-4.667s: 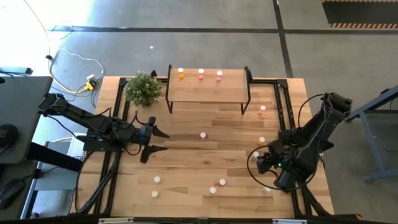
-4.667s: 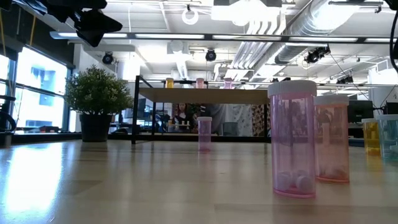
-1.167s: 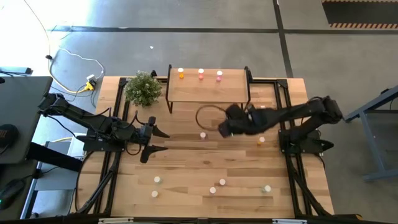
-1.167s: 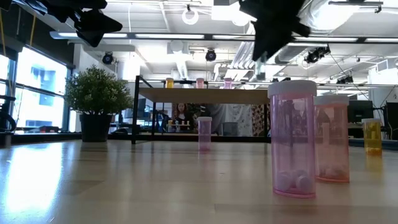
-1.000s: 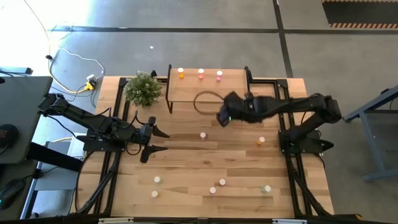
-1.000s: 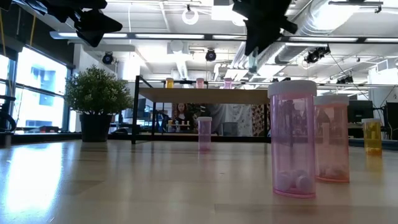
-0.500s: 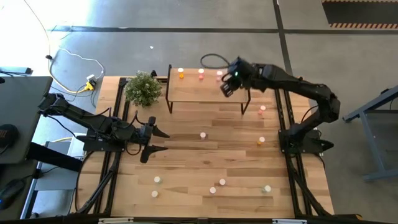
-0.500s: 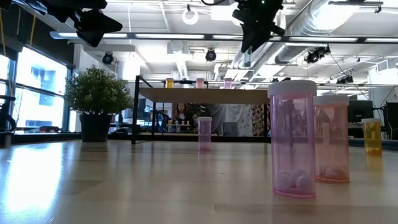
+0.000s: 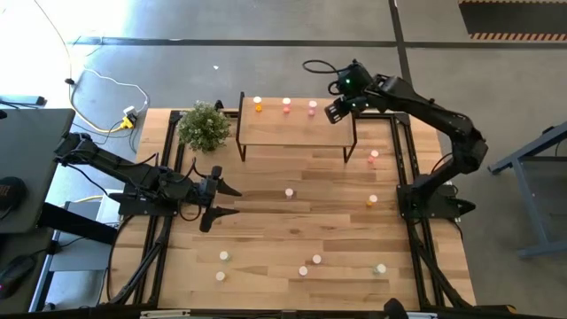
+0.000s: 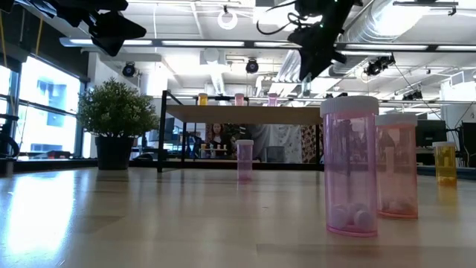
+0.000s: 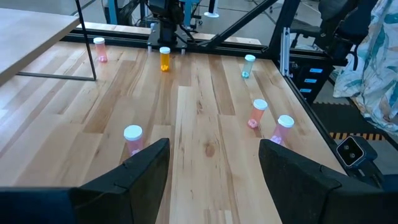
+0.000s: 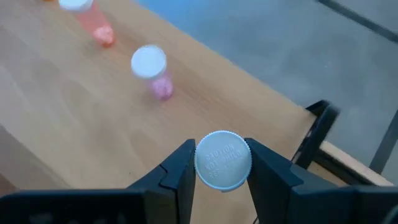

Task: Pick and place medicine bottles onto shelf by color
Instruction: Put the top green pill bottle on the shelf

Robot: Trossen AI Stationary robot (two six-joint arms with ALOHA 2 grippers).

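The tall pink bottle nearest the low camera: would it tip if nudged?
Probably. The tall pink translucent white-capped bottle stands upright on a narrow base, so a high push likely topples it. It looks nearly empty, so probably light. Being cylindrical, it may roll once down.

Bare right end of the shelf (image 9: 341, 124) beside 3 bottles (image 9: 285, 106) along its back edge.

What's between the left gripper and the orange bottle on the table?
One pink bottle stands alone between left gripper and orange bottle, per the high view.

Right end effector (image 12: 222, 163) clamps white-capped bottle (image 12: 223, 160) above shelf (image 12: 74, 124).
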